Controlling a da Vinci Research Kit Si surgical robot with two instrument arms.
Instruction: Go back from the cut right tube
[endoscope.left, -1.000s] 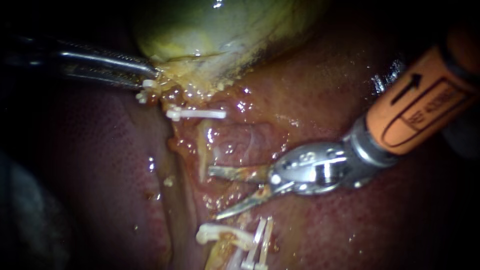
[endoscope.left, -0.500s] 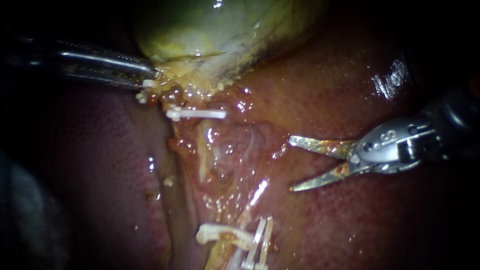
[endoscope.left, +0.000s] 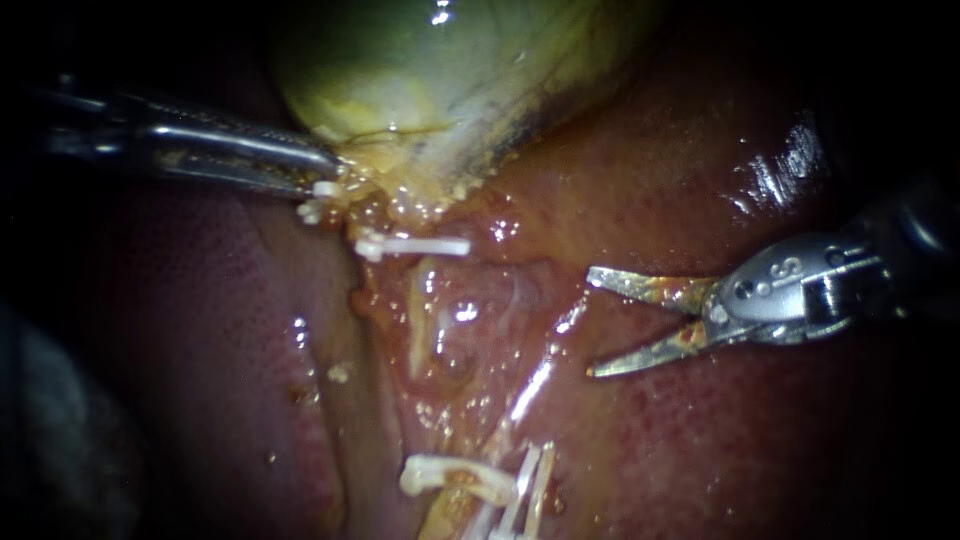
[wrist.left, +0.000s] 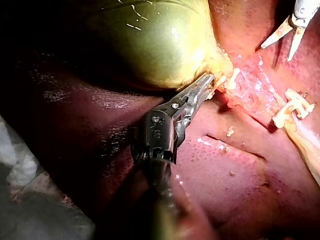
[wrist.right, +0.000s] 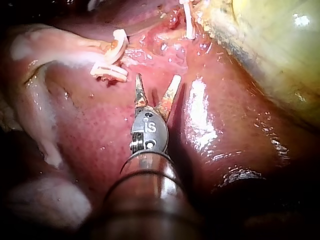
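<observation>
Your right instrument (endoscope.left: 592, 322) has its blade-like jaws spread apart and holds nothing. The tips point at the dissected bed and lie close over the liver (endoscope.left: 700, 450). Your left instrument (endoscope.left: 330, 168) has its jaws clamped on the lower edge of the gallbladder (endoscope.left: 430, 70), with a small clip just beside the tips.

The right tube (endoscope.left: 417, 325) shows as a pale cut stump hanging below the upper clip (endoscope.left: 415, 245), well apart from your right jaws. The lower clips (endoscope.left: 525, 480) sit nearer to them, below and toward the bed.

The main risk is the open blades. If you draw back with them spread and low, the lower tip could score the wet liver surface under it. A drift downward could catch the lower clips and loosen them.

On the other side, a harder pull with your left instrument could tear the gallbladder edge or strain the clipped stumps. Lift your right instrument clear before you travel.
</observation>
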